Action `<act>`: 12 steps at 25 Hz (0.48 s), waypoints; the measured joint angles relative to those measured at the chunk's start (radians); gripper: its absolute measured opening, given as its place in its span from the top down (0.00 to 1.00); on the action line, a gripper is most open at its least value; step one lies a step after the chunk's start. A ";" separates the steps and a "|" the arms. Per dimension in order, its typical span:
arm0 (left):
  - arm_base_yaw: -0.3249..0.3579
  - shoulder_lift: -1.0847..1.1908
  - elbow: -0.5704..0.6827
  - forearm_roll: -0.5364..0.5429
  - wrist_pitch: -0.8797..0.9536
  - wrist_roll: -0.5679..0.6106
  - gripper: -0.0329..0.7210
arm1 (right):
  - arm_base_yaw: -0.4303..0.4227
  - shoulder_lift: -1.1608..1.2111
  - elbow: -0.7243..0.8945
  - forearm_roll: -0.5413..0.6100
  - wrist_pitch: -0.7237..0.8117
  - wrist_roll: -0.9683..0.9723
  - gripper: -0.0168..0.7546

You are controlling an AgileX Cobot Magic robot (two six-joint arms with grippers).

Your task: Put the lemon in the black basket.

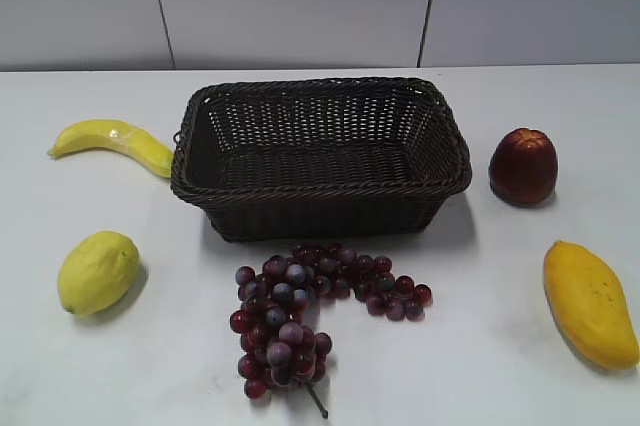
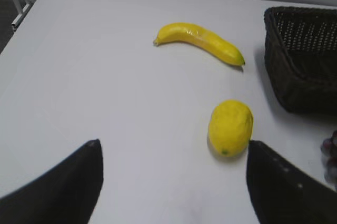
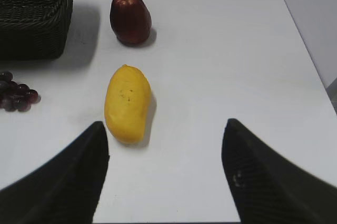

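Two grippers wide apart and empty: left gripper [image 2: 174, 182] hangs high, well short of the lemon [image 2: 230, 127], which sits off toward its right finger. Close off-centre and that round fruit may squirt away. Beyond: banana [image 2: 200, 41], black basket [image 2: 305, 56], empty.

place: lab-style test bench
table [image 1: 560, 116]: plain white, bare top
wall [image 1: 300, 1]: grey seamed panels
props: basket [image 1: 320, 151], fruit spaced around it; staged, not a home kitchen
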 joint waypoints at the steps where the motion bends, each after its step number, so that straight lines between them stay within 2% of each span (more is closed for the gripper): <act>1: 0.000 0.062 -0.002 -0.012 -0.050 0.000 0.09 | 0.000 0.000 0.000 0.000 0.000 0.000 0.26; 2: 0.000 0.062 -0.002 -0.012 -0.050 0.000 0.09 | 0.000 0.000 0.000 0.000 0.000 0.000 0.26; 5: 0.000 0.312 -0.009 -0.127 -0.204 0.027 0.10 | 0.000 0.000 0.000 0.000 0.000 0.000 0.26; 9: 0.000 0.591 -0.037 -0.283 -0.236 0.185 0.10 | 0.000 0.000 0.000 0.000 0.000 0.000 0.26; 12: 0.000 0.817 -0.105 -0.370 -0.183 0.277 0.11 | 0.000 0.000 0.000 0.000 0.000 0.000 0.26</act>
